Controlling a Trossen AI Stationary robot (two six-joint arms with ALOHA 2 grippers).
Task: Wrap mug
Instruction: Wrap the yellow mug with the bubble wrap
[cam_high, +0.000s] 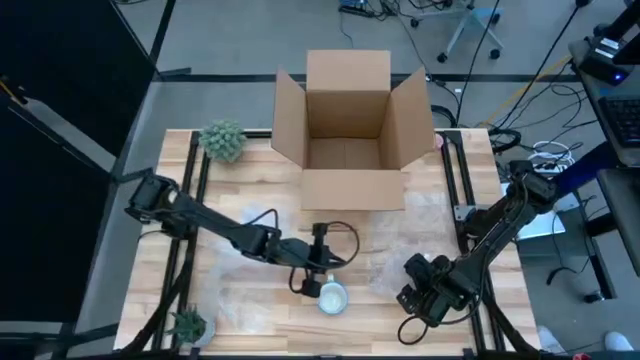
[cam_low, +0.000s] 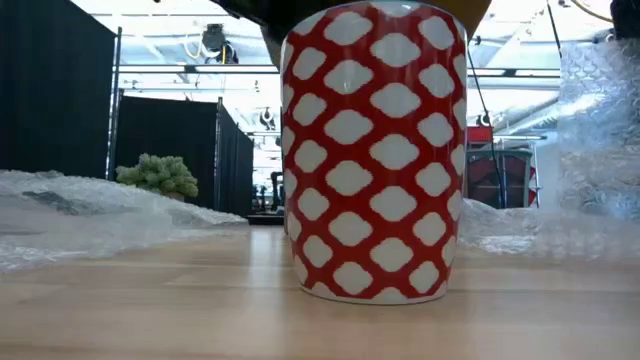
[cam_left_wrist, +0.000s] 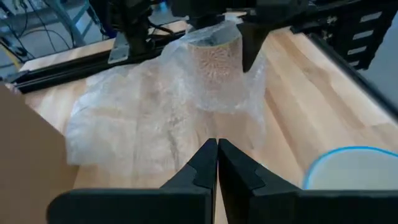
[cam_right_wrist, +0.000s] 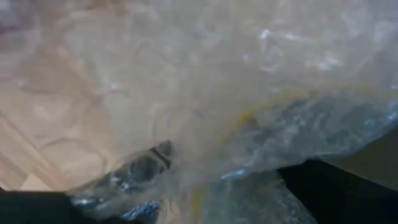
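Note:
A red mug with white cloud shapes (cam_low: 375, 150) stands upright on its base on the wooden table; its blue rim (cam_high: 331, 297) shows from above. My left gripper (cam_high: 320, 262) (cam_left_wrist: 216, 155) hovers shut just on the far side of it, touching nothing. A second, brownish mug (cam_left_wrist: 214, 59) stands draped in bubble wrap (cam_left_wrist: 155, 112) toward the table's right. My right gripper (cam_high: 415, 290) is right over it. In the right wrist view the wrap (cam_right_wrist: 205, 81) covers nearly everything, and only a yellow rim (cam_right_wrist: 261, 109) shows through.
An open cardboard box (cam_high: 350, 120) stands at the table's far middle. Another bubble wrap sheet (cam_high: 245, 230) lies under the left arm. Small green plants sit at the far left (cam_high: 222, 140) and the near left corner (cam_high: 188, 325). Black rails (cam_high: 455, 180) run along both sides.

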